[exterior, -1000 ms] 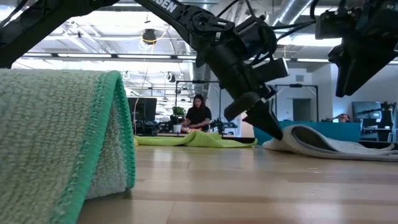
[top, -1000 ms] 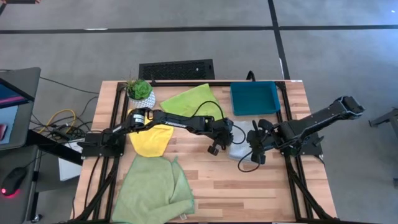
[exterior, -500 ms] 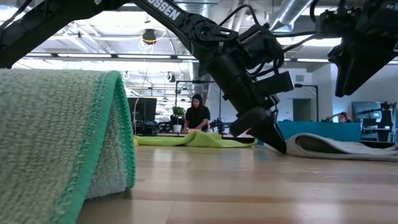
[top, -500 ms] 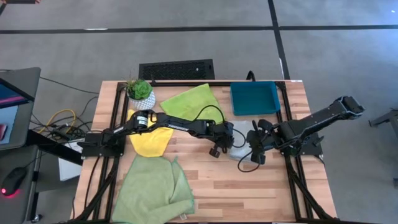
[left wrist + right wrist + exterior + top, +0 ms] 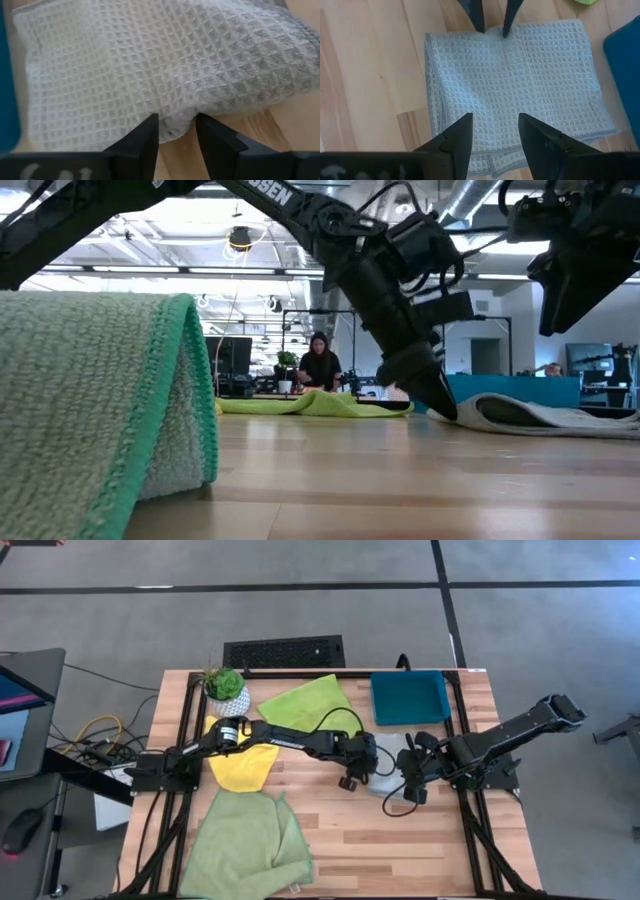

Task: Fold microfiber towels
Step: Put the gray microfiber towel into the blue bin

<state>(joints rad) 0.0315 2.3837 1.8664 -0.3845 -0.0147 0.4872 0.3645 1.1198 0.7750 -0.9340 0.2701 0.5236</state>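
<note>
The grey towel [image 5: 386,778] [image 5: 520,85] lies folded and flat on the table's middle right. At its left edge my left gripper [image 5: 176,122] [image 5: 491,22] stands open, fingertips low, one on either side of a small hump [image 5: 175,127] in that edge. My right gripper [image 5: 492,120] [image 5: 411,786] hangs open above the towel, clear of it. On the table lie the lime green towel [image 5: 305,700] at the far middle, the yellow towel [image 5: 243,766] at the left, and the large pale green towel [image 5: 245,845] at the near left. My left gripper comes slanting down from the table's left at the grey towel's left edge [image 5: 492,31]. Its fingertips [image 5: 150,127] flank a small raised hump of that edge. I cannot tell whether they touch the cloth. The towel lies on the table.
A teal tray [image 5: 410,698] stands at the far right, just beyond the grey towel. A potted plant [image 5: 225,688] stands at the far left. Bare wood [image 5: 400,850] shows at the near right. A person [image 5: 318,365] sits in the room behind.
My left gripper has gone a little toward the table's right edge and down, up to the grey towel's left edge. That end of the towel lies lower now than a second ago.
</note>
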